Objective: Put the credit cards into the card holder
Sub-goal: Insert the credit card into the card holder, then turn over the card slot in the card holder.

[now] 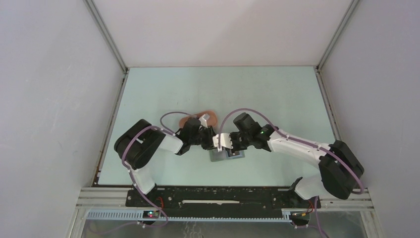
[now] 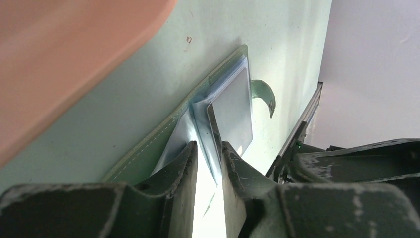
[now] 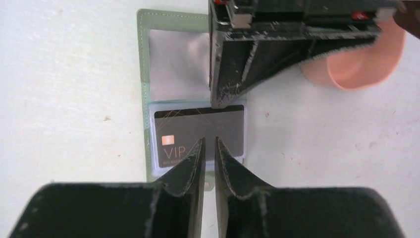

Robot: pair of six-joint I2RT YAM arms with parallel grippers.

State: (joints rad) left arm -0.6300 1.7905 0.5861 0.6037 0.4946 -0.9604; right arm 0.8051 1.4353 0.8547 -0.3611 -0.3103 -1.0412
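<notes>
The card holder (image 3: 176, 64) is lying open by the middle of the table's (image 1: 277, 99) near edge. A dark card (image 3: 198, 131) is sitting inside it, right under the right claw (image 3: 208, 141), which is open a little. The left claw (image 2: 209, 145) is straddling a clear pocket (image 2: 233, 106); I cannot tell if it is gripping.

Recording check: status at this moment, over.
Left fingers astride card holder sleeve, grip unclear. Right fingers slightly open, empty, above dark card in sleeve. Pink tray beside, not blocking.

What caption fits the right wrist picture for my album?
Right gripper over a dark card in the open card holder.
</notes>
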